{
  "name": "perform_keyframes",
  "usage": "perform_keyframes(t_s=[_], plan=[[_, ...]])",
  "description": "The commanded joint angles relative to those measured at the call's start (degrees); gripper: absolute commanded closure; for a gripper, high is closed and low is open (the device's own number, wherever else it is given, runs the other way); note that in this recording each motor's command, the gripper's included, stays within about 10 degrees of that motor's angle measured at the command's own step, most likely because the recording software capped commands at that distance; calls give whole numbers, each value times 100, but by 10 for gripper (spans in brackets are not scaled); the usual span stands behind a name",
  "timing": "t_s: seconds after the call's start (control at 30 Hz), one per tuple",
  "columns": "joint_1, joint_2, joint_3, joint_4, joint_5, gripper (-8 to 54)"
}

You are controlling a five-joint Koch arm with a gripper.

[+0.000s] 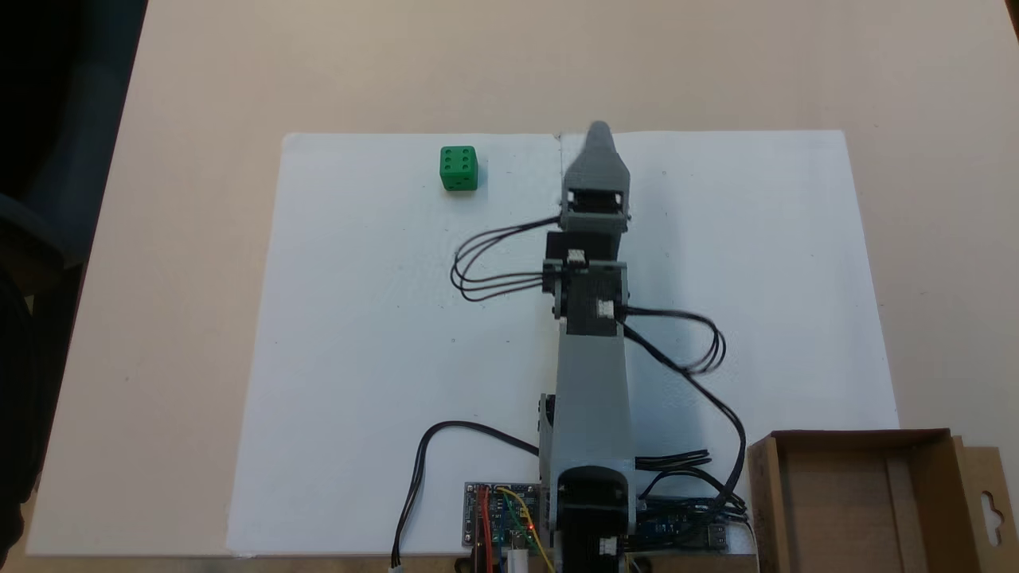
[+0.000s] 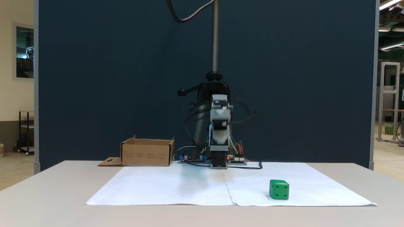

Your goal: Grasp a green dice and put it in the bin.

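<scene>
From my remote seat: brown cardboard box with low walls (image 1: 860,493) sits at the arm's base end, well behind the end effector (image 1: 599,131) and off to its right in the top-down fixed view. I can see the box floor there: bare cardboard, nothing in it. Its side flap with the keyhole cutout (image 1: 987,501) lies folded out flat. In the front fixed view the box (image 2: 147,153) stands left of the arm base, flap (image 2: 110,162) resting on the beige tabletop (image 2: 47,189).

The small bright green dice w/ darker pips (image 1: 458,168) is out on the white paper sheet (image 1: 358,334), left of the end effector and about level w/ its tip, clearly apart from it. Front view has the dice (image 2: 279,189) low and to the right, near the sheet's front edge.

End effector state: open or closed, cannot tell; holding nothing. The grey tip points away from the base, raised above the sheet, and I see one pointed shape only, w/ some blur.
</scene>
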Motion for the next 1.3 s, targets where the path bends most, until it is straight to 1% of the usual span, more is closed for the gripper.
perform_keyframes(t_s=[0.0, 0.07, 0.13, 0.2, 0.27, 0.5, 0.77, 0.93, 1.27], plan=[[-123, -9, -650, 886, -396, 17], [-290, -246, -826, 1580, -308, 18], [-501, -756, -1178, 2239, -62, 17], [-747, -1204, -1696, 2872, 176, 17], [-1107, -1960, -2610, 3883, 712, 18], [-1978, -3445, -4412, 5860, 1608, 18], [-2610, -4562, -5985, 7917, 2435, 26], [-2681, -4992, -6724, 7910, 2672, 33], [-2531, -6258, -8139, 7857, 2865, 33]])
